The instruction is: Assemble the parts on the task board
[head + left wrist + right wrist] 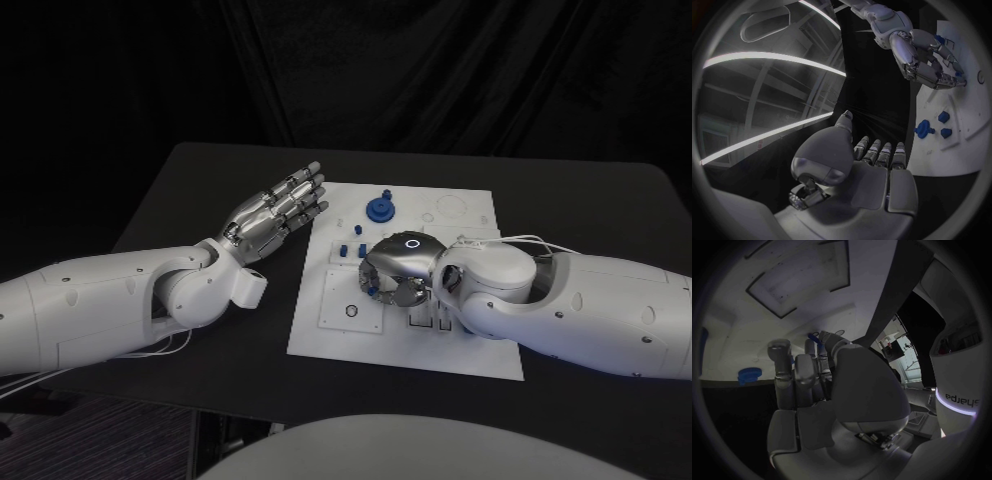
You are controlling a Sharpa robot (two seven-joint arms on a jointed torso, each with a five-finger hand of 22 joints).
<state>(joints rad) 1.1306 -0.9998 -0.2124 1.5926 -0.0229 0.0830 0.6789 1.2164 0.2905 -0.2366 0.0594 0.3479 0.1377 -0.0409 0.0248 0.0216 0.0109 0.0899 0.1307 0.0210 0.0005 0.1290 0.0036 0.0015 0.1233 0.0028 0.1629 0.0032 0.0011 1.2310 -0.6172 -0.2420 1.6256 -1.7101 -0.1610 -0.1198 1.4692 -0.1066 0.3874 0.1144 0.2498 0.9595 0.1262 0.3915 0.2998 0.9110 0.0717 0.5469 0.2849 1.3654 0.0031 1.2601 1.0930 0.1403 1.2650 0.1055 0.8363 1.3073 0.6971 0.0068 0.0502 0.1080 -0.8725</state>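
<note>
The white task board (476, 215) lies in the middle of the black table. My right hand (398, 268) is curled down over the board's middle and pinches a small blue part (375, 291) at its fingertips; the same blue part (817, 338) peeks out past the fingers (798, 371). A round blue part (381, 207) stands near the board's far edge, with small blue parts (348, 250) lying left of the right hand. My left hand (281, 210) hovers at the board's left edge with its fingers straight and apart, holding nothing. From the left wrist, the right hand (924, 56) hangs over the board (967, 115).
Bare black table (202, 180) stretches to the left of the board and behind it. Printed outlines and recesses (450, 212) mark the board's far right corner. The table's near edge (216, 400) runs just below the board.
</note>
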